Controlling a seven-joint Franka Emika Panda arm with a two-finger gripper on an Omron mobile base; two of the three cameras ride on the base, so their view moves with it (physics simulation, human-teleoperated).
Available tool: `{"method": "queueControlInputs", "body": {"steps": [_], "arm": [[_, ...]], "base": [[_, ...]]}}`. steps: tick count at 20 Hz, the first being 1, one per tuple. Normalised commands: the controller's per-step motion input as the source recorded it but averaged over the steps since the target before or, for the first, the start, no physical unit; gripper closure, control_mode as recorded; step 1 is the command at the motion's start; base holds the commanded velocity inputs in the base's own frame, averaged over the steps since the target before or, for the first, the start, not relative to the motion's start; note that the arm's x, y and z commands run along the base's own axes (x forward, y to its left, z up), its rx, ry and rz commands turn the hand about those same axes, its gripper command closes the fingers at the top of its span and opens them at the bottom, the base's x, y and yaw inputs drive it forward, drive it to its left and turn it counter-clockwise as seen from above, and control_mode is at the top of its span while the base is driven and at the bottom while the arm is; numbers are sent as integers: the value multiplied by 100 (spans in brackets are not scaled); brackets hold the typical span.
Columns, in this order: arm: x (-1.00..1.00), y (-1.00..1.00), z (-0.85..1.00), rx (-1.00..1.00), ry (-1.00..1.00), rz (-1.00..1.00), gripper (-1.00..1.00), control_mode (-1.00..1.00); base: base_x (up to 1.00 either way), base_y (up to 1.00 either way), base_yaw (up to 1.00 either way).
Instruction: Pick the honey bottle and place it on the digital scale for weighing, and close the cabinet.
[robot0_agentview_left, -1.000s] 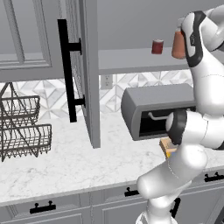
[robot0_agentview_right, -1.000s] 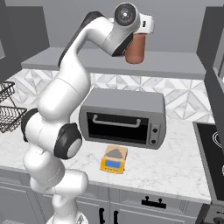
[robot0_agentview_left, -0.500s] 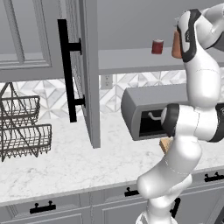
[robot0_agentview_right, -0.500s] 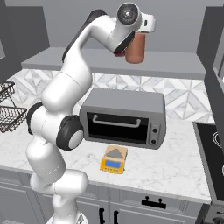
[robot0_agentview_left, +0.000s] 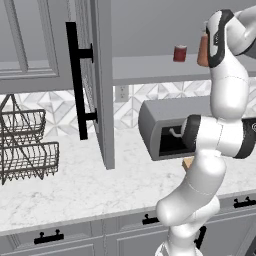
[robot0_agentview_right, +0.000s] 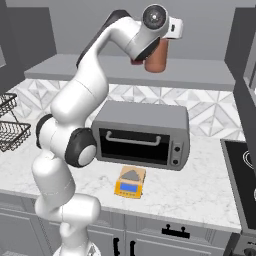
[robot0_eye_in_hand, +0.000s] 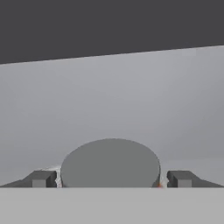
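Now the grey upper wall cabinet (robot0_agentview_left: 100, 85) stands with its door open, and my arm has moved closer to the wide reddish-brown honey bottle (robot0_agentview_right: 156, 57) on its shelf. My two-finger gripper (robot0_eye_in_hand: 111, 178) is fully spread, a fingertip on each side of the grey lid, not yet clamped. I can read no label, not even on the small yellow-orange digital scale (robot0_agentview_right: 129, 182).

Glossy white arm (robot0_agentview_right: 80, 100), dark joints.

We see the reddish-brown, grey-lidded honey bottle (robot0_agentview_left: 202, 51) mostly hidden behind the white arm; contact unclear.
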Motion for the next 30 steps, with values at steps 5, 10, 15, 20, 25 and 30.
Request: {"method": "queueControlInputs", "body": {"steps": [5,10,15,20,25,30], "arm": [[0,0,-53,0,0,0,-100,-100],[25,-5,-5,0,0,0,100,-100],[11,-17,0,1,0,0,100,-100],[-32,-4,1,0,-12,0,100,-100],[-78,1,1,2,-30,0,100,-100],[-66,13,0,6,-27,0,100,-100]], "base": [[0,0,0],[0,0,0],[0,0,0],[0,0,0],[0,0,0],[0,0,0]]}}
